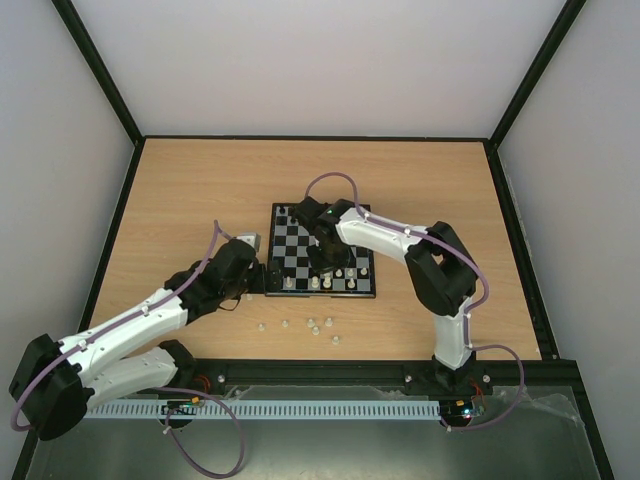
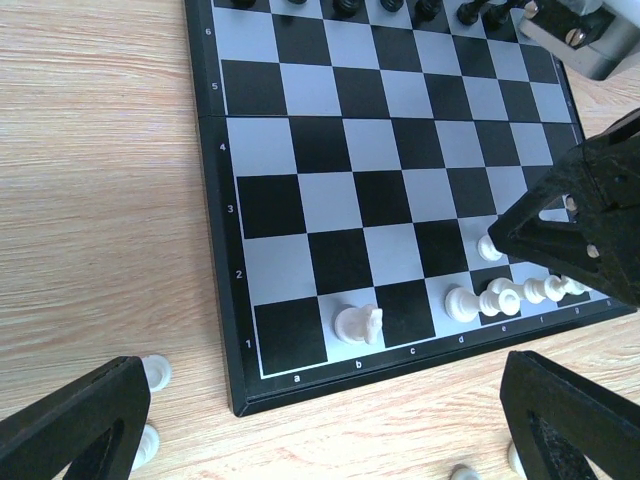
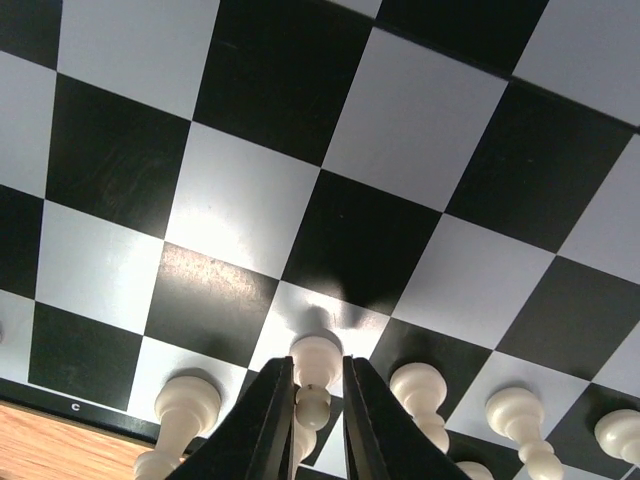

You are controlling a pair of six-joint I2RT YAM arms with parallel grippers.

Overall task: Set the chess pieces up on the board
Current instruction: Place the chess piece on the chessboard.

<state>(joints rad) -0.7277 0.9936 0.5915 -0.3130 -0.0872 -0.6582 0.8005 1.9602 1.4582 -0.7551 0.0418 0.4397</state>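
Chess pieces [image 1: 312, 325]: loose white ones on wood table [image 1: 200, 190], 6 o'clock of board [image 1: 295, 250] | left gripper [image 2: 330, 365]: wide open, board's 8 o'clock | board: mid-table, white row at 6 o'clock edge, black at 12 | right gripper [image 3: 318, 372]: fingers narrowly flank pawn [image 3: 316, 352], grip unclear | walls [image 1: 300, 60]: pale.

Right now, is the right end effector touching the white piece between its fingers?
Cannot tell. Right wrist view: the right end effector closely flanks the white piece, but neither contact nor a gap shows plainly.
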